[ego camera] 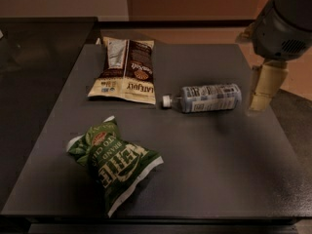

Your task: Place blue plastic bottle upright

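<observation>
The blue plastic bottle (209,97) lies on its side near the middle right of the dark table (204,169). Its white cap (167,101) points left, towards the brown snack bag. My gripper (264,87) hangs pale and yellowish from the grey arm (287,23) at the table's right edge. It is just right of the bottle's base, a short gap away and not touching it. It holds nothing that I can see.
A brown and cream snack bag (127,71) lies flat at the back, left of the bottle's cap. A crumpled green snack bag (117,162) lies at the front left. A darker counter (39,57) adjoins the table on the left.
</observation>
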`<control>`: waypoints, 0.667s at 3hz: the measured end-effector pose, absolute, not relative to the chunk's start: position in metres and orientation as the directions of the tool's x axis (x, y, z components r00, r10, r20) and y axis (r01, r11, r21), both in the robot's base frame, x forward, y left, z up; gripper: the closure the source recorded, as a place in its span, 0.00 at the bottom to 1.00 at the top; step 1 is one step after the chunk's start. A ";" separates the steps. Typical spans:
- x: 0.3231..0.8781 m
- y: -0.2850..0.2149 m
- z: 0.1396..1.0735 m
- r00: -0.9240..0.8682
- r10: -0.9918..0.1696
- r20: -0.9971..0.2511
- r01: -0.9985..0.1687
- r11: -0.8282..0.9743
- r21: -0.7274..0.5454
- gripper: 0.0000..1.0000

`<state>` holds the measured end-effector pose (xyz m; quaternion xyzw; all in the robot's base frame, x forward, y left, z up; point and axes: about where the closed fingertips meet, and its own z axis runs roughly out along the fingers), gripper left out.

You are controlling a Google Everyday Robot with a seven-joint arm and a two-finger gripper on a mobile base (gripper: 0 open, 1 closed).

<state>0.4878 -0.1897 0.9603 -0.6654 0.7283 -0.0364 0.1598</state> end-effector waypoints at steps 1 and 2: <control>0.509 -0.167 0.942 0.021 -0.988 -0.153 -0.970 0.017 -0.243 0.00; 0.514 -0.146 0.925 0.086 -0.987 -0.136 -0.976 -0.056 -0.209 0.00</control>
